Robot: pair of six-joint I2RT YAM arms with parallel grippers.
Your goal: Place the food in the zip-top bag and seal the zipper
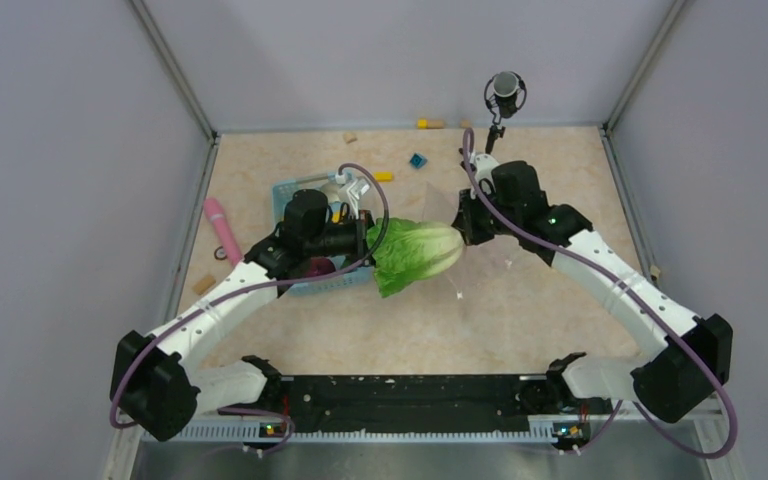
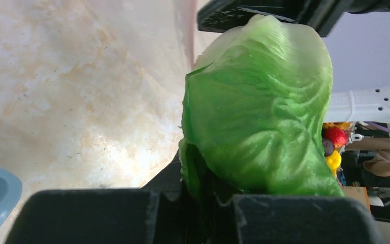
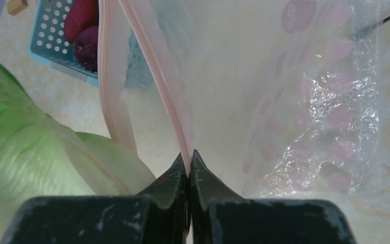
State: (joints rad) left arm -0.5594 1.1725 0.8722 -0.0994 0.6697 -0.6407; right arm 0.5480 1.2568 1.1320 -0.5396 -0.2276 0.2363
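Note:
My left gripper [image 1: 368, 243] [image 2: 210, 197] is shut on the leafy green edge of the lettuce [image 1: 417, 255] [image 2: 259, 112] and holds it out level above the table, pale end toward the right arm. The right gripper [image 1: 463, 228] [image 3: 189, 160] is shut on the pink zipper [image 3: 167, 96] of the clear zip-top bag [image 3: 325, 101], holding the mouth up. The zipper's other strip [image 3: 112, 96] bows away, so the mouth gapes. In the right wrist view the lettuce [image 3: 25, 147] has its pale tip at that mouth, partly behind the film. Red-purple food [image 3: 84, 35] lies in the basket.
A light blue basket [image 1: 290, 190] [image 3: 51, 48] sits under the left wrist. A pink stick [image 1: 222, 225] lies left of it. Small blocks [image 1: 418, 160] and a yellow piece [image 1: 430, 124] are scattered toward the back wall. A black stand [image 1: 505, 92] rises at the back right.

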